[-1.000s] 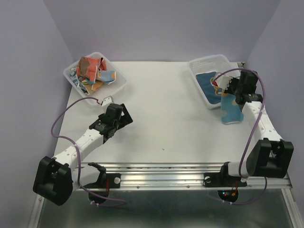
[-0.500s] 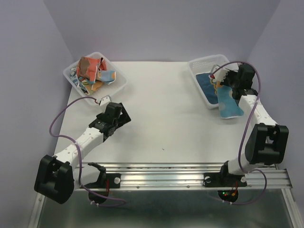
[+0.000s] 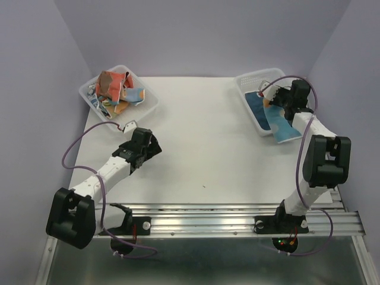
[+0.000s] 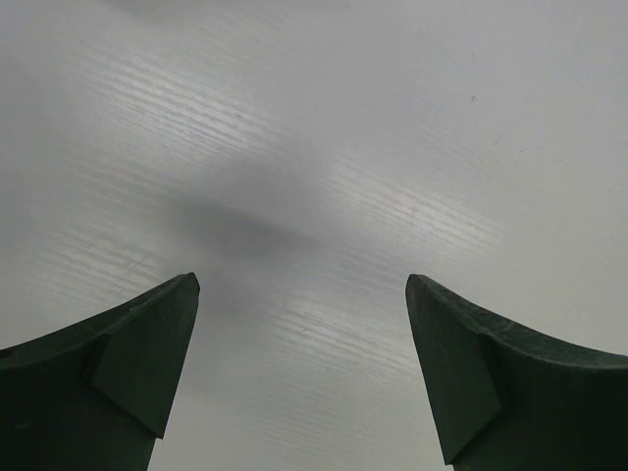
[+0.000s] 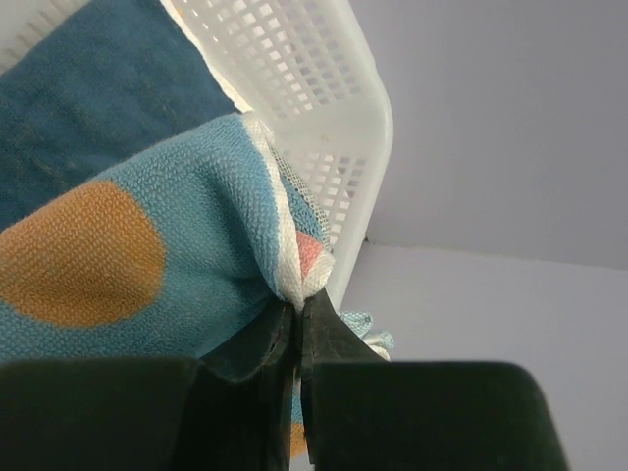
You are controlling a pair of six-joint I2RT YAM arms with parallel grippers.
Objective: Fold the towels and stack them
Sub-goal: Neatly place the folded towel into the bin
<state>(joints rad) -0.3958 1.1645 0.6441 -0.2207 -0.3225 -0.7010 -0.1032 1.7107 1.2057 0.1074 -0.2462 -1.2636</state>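
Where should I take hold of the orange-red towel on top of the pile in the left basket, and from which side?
Pinch the orange-red towel at its raised fold, the highest part of the pile, bringing the open left gripper straight down. The basket walls fence in the sides, so a sideways approach would likely catch the rim.

White table (image 3: pixel 202 139), left basket (image 3: pixel 138 113), right basket (image 3: pixel 256 75)

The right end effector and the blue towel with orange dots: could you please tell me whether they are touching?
Touching. The right wrist view shows the right end effector shut on the towel, pinching its white-hemmed edge.
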